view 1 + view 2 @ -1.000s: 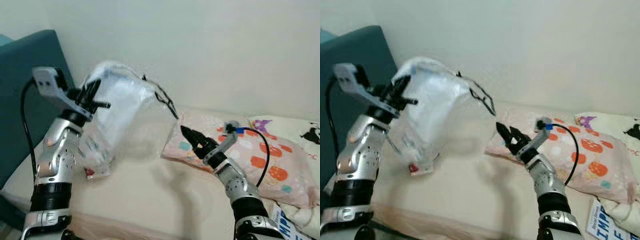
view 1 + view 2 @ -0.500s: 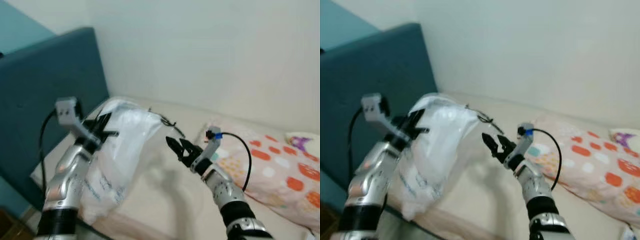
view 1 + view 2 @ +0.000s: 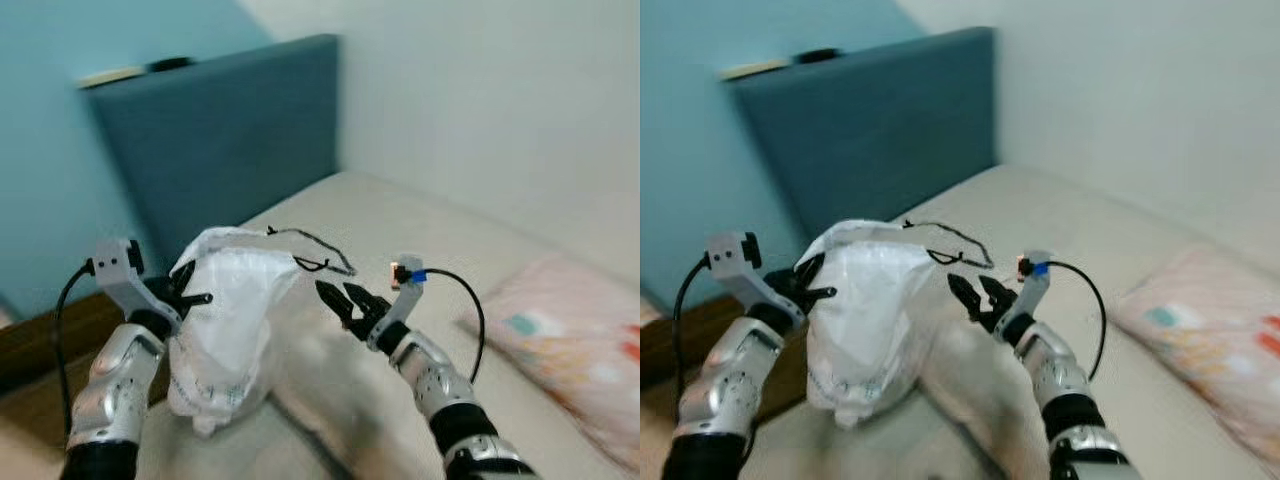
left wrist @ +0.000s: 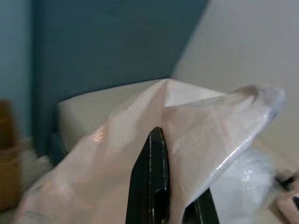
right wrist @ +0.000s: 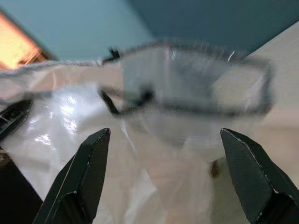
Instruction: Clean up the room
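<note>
Two grippers are up in front of us, and one bag between them: the left gripper [image 3: 188,292], at the lower left of the left eye view, is pinched onto the rim of a white plastic bag [image 3: 228,335], which hangs from it and bulges down over the near edge of the bed [image 3: 420,225], low and left of centre in the frame. The right gripper [image 3: 343,301] sits just right of the bag's mouth, near the middle of the frame, its fingers spread and holding nothing, tips aimed at the black drawstring [image 3: 312,262] that loops off the bag's top edge. We'd judge the step in hand as getting the bag held wide for collecting rubbish, so the next move calls for the right gripper to reach in a touch and close on the free side of the rim or that string, then pull away from the left to stretch the mouth. The blue headboard [image 3: 215,140] fills the upper left, and a patterned pillow [image 3: 575,345] lies at the right edge. From the left wrist we get the close detail the head views lack: one black finger [image 4: 150,182] running up under a fold of plastic. From the right wrist we see both spread fingers [image 5: 81,179] framing the crinkled bag and its black cord, though blurred.
</note>
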`<state>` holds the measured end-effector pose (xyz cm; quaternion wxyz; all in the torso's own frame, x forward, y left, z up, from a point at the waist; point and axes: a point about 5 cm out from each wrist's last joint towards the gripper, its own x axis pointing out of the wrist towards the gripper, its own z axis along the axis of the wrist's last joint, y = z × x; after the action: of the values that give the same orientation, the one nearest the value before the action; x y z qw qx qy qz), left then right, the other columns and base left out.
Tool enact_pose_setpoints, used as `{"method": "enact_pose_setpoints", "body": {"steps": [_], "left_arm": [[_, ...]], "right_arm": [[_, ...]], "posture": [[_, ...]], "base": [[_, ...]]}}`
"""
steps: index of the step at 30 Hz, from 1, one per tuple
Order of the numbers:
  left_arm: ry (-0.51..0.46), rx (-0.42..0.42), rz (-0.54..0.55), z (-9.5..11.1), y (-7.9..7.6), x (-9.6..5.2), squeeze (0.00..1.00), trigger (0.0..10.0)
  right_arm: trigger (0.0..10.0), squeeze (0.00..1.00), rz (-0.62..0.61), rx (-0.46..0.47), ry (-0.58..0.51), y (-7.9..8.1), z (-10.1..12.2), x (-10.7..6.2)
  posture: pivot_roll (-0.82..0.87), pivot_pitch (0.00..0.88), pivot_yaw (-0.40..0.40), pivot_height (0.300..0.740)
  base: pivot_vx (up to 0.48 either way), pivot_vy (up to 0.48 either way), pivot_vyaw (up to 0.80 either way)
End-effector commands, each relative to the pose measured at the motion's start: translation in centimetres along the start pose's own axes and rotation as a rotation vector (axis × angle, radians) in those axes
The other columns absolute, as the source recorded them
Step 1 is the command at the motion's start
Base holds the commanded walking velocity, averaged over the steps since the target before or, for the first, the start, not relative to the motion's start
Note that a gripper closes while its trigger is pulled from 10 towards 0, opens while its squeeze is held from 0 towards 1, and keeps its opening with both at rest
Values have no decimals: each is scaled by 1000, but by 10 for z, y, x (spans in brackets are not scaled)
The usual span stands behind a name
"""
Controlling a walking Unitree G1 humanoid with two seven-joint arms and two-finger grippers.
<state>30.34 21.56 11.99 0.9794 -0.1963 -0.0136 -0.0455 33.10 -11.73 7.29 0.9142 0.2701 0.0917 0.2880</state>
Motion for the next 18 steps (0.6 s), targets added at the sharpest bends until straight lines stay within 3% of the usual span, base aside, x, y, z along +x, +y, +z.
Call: {"method": "enact_pose_setpoints", "body": {"steps": [1, 7, 11, 13, 18], "left_arm": [[11, 12, 8, -5, -1, 0, 0, 10000], [45, 53, 30, -16, -1, 0, 0, 10000], [63, 64, 41, -21, -1, 0, 0, 10000], [73, 70, 44, -24, -2, 1, 0, 10000], [81, 72, 44, -27, -3, 3, 0, 10000]], "right_arm": [[10000, 0, -1, -10, 13, -1, -4, -1], [10000, 0, -8, -19, 32, -2, -9, -3], [10000, 0, -16, -28, 29, -2, -10, -3], [10000, 0, -87, -60, 82, -8, -15, -4], [10000, 0, -127, -74, 112, -13, -20, -7]], "posture": [[4, 0, -25, 740], [-1, 0, -25, 740], [-1, 0, -25, 740], [-2, 0, -27, 740], [0, 0, -29, 740]], "base": [[0, 0, 800], [0, 0, 799], [266, 0, 794], [427, 0, 0], [480, 0, 0]]}}
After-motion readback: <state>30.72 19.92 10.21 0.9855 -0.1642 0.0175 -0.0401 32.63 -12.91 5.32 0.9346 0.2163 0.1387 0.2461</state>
